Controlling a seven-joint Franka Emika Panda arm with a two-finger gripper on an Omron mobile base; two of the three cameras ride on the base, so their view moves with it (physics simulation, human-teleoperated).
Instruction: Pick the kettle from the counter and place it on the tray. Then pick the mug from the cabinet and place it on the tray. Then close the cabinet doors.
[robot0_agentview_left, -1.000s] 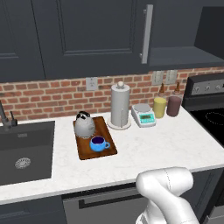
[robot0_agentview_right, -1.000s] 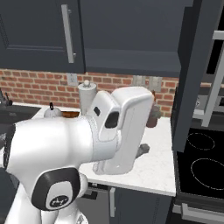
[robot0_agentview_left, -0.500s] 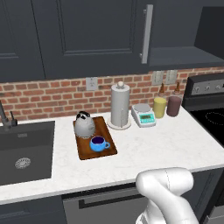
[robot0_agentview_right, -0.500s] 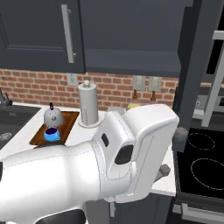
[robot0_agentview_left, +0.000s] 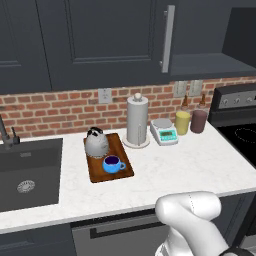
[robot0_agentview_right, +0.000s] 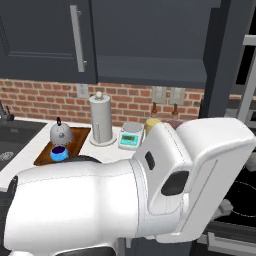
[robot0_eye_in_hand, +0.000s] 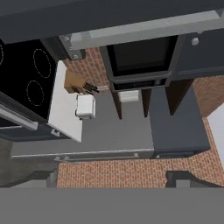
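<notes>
While my pincer (robot0_eye_in_hand: 112, 181) points away across the room, its grip unreadable, the mug (robot0_agentview_left: 113, 163) and kettle (robot0_agentview_left: 97, 142) sit on the tray (robot0_agentview_left: 126, 169) on the counter (robot0_agentview_left: 190, 165); I'd check the cabinet doors (robot0_agentview_left: 105, 40) sit flush.

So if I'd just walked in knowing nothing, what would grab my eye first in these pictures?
Probably the robot's bulky white arm, which takes up most of the right base view. Behind it on the white counter, a reddish-brown tray carries a silver kettle with a bright blue mug just in front of it. Beside the tray stands a tall white paper-towel roll, under a dark cabinet whose right door stands open.
</notes>
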